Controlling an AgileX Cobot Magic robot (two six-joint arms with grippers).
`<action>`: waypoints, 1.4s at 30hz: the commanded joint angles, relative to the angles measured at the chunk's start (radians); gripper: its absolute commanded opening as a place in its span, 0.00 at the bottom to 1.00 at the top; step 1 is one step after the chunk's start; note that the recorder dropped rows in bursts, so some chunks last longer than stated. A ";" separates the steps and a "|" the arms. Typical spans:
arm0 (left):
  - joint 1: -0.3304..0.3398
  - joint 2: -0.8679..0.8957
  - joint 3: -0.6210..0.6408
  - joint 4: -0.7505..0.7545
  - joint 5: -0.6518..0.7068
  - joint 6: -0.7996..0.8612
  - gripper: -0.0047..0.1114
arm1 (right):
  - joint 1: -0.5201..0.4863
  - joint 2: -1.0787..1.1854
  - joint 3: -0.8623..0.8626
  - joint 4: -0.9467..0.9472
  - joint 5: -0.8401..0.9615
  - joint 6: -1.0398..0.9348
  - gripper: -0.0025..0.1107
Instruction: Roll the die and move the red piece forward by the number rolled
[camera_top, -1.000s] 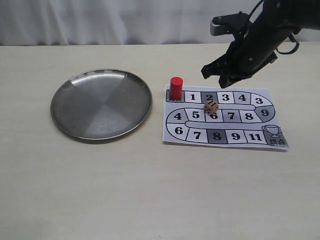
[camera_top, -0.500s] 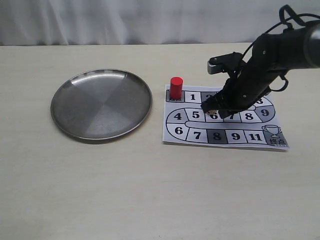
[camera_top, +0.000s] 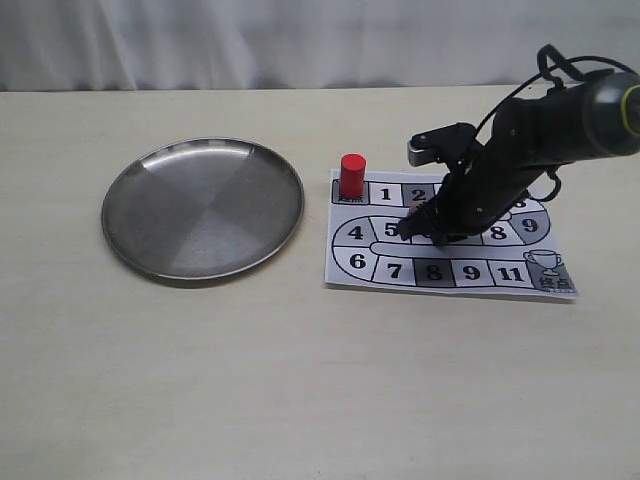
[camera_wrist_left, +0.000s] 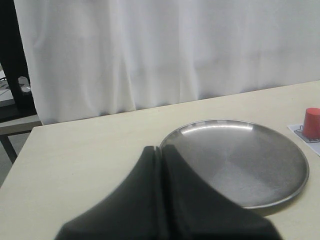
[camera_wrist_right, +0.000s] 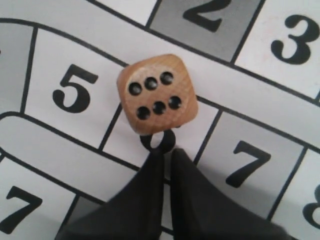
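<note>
On the paper board (camera_wrist_right: 60, 150), tapered right fingers (camera_wrist_right: 145, 200) press together beside the round-cornered wooden die (camera_wrist_right: 157, 95).

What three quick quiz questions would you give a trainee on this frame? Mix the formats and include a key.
1. Multiple choice: how many pips show on the face of the small tan wooden die that faces the right wrist camera? A) three B) six C) one
2. True or false: the red cylindrical piece stands inside the round steel plate.
3. Fill in: the right end effector, whose tips lie beside the die and not around it, is ___ (open/shut).

Key: 1) B. 2) False; it stands on the printed paper board, at its start corner. 3) shut.
</note>
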 joint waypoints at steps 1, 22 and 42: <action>-0.002 -0.001 0.002 0.000 -0.009 -0.001 0.04 | 0.000 -0.002 0.003 -0.001 -0.022 -0.008 0.06; -0.002 -0.001 0.002 0.000 -0.009 -0.001 0.04 | 0.000 -0.065 -0.041 -0.001 0.095 0.007 0.06; -0.002 -0.001 0.002 0.000 -0.009 -0.001 0.04 | 0.107 -0.163 -0.123 0.067 -0.102 0.060 0.53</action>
